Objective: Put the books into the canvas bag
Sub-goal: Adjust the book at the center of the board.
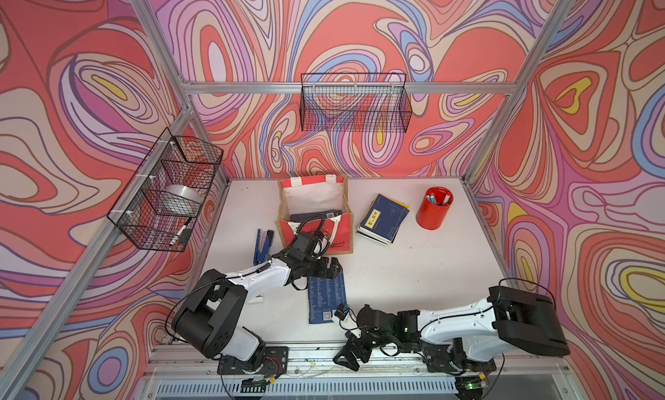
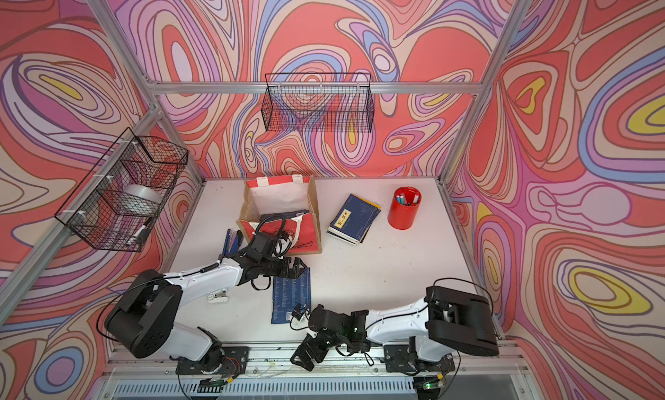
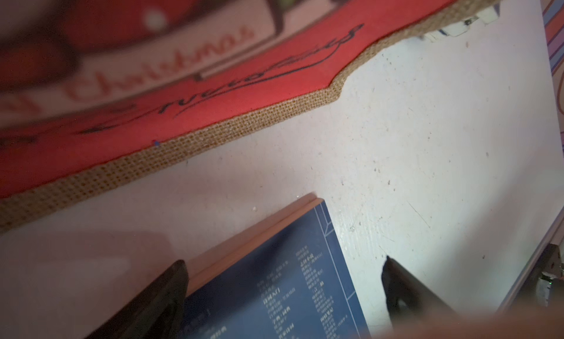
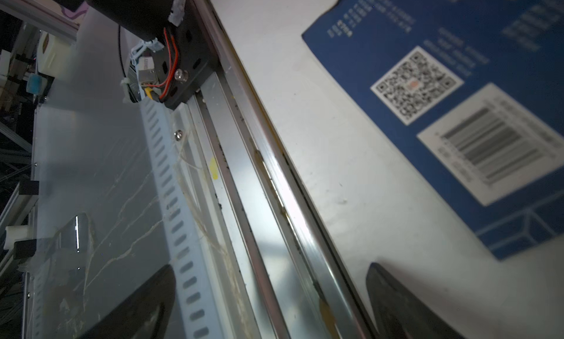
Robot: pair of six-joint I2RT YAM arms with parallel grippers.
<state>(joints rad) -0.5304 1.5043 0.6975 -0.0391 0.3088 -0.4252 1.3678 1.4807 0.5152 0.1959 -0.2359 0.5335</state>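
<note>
The canvas bag [image 1: 288, 232] [image 2: 309, 214] stands open at the back middle of the table, and one navy book [image 1: 316, 215] lies inside it. A stack of books [image 1: 383, 218] [image 2: 354, 218] lies to the right of the bag. One more book [image 1: 325, 301] [image 2: 290, 301] lies back cover up in front of the bag. My left gripper [image 1: 333, 267] [image 2: 297, 267] [image 3: 283, 275] is open, its jaws straddling the far end of this book [image 3: 274, 276], beside the bag's red front [image 3: 213, 99]. My right gripper [image 1: 351, 355] [image 2: 306, 357] [image 4: 271, 278] is open and empty over the front rail, near the book's barcode corner [image 4: 457, 93].
A red pen cup [image 1: 433, 207] stands at the back right. A blue stapler [image 1: 262, 245] lies left of the bag. A small white object [image 2: 217, 297] lies under my left arm. Wire baskets hang on the left wall [image 1: 169, 189] and on the back wall [image 1: 354, 103].
</note>
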